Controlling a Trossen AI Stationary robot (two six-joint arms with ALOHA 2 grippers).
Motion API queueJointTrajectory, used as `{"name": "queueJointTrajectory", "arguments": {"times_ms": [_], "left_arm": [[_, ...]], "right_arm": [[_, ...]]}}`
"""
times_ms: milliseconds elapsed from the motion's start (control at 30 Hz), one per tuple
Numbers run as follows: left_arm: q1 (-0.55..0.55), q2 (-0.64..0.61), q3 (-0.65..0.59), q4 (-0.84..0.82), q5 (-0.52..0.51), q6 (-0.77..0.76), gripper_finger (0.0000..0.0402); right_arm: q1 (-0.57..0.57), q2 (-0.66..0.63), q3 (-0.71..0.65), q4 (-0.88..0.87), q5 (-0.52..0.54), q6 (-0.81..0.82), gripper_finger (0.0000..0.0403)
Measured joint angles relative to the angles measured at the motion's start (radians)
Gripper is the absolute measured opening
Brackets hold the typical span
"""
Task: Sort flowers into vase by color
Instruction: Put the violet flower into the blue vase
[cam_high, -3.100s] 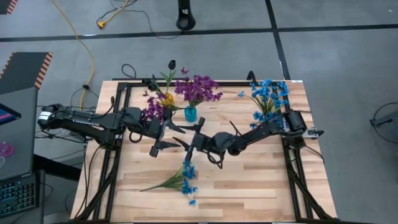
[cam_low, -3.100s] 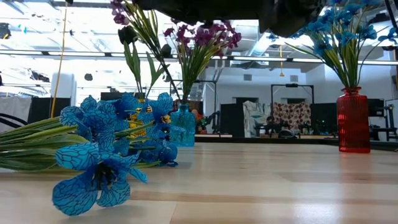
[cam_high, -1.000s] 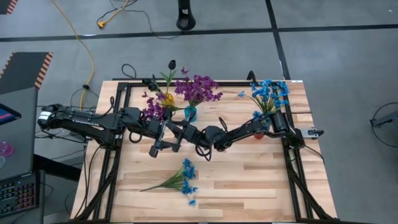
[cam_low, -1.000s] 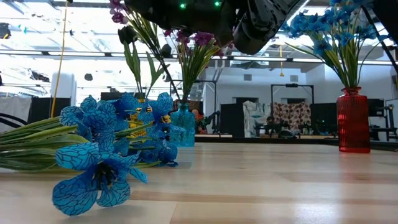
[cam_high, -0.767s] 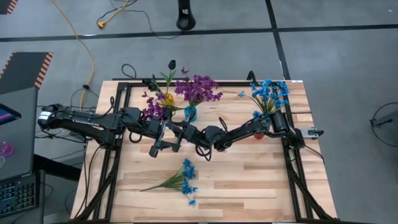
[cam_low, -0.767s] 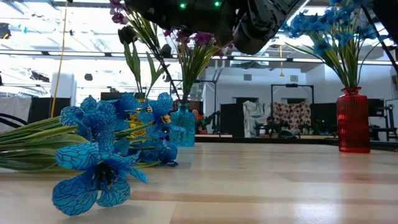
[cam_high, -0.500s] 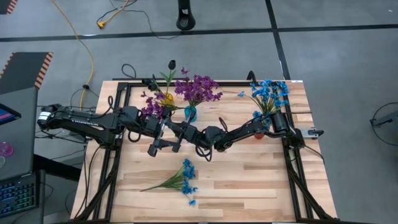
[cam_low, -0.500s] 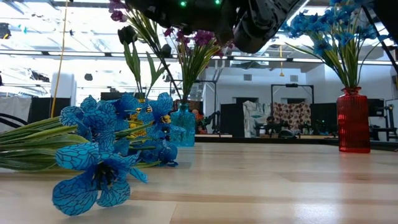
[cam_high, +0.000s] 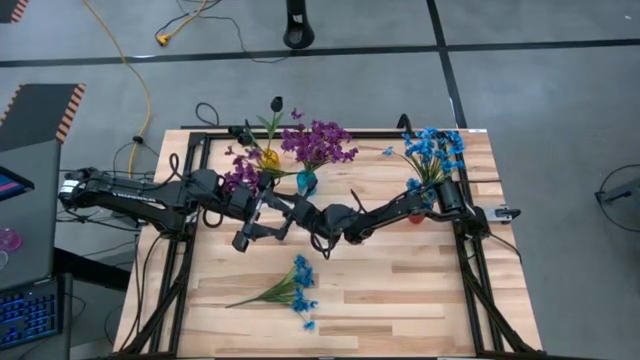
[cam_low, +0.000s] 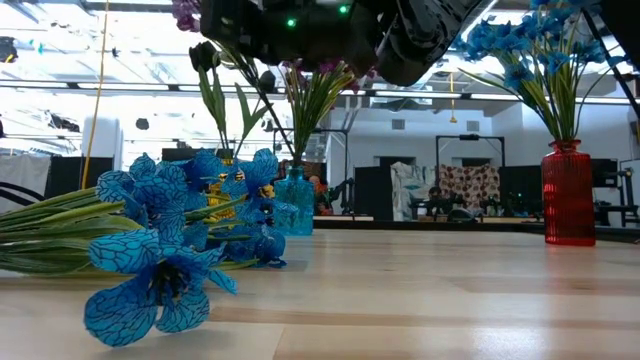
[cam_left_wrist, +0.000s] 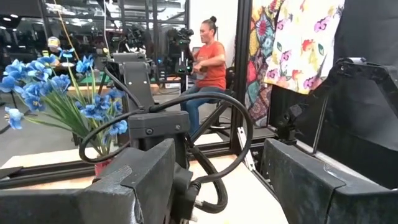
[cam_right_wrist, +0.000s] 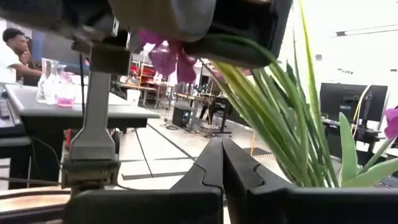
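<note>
The right pincer is seen pressed together and empty, close beside the left pincer, whose fingers are spread apart. A blue flower sprig is laid on the counter, nearer the front edge, well apart from both

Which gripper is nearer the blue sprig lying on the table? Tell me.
Left, narrowly. The right gripper hangs farther from the blue sprig, toward the vases, shut and empty. The left gripper stands open, a little nearer the sprig.
</note>
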Motion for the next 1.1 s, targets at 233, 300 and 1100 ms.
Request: {"name": "queueJointTrajectory", "arguments": {"times_ms": [233,300,1100], "left_arm": [[0.000,0.000,0.000,0.000,0.000,0.003,0.0235],[0.000,0.000,0.000,-0.001,0.000,0.003,0.0235],[0.000,0.000,0.001,-0.001,0.000,0.003,0.0235]], "right_arm": [[0.002,0.000,0.000,0.006,-0.004,0.002,0.0047],[0.003,0.000,0.000,0.008,-0.044,0.002,0.0048],[0.012,0.001,0.052,-0.087,-0.080,-0.009,0.0233]]}}
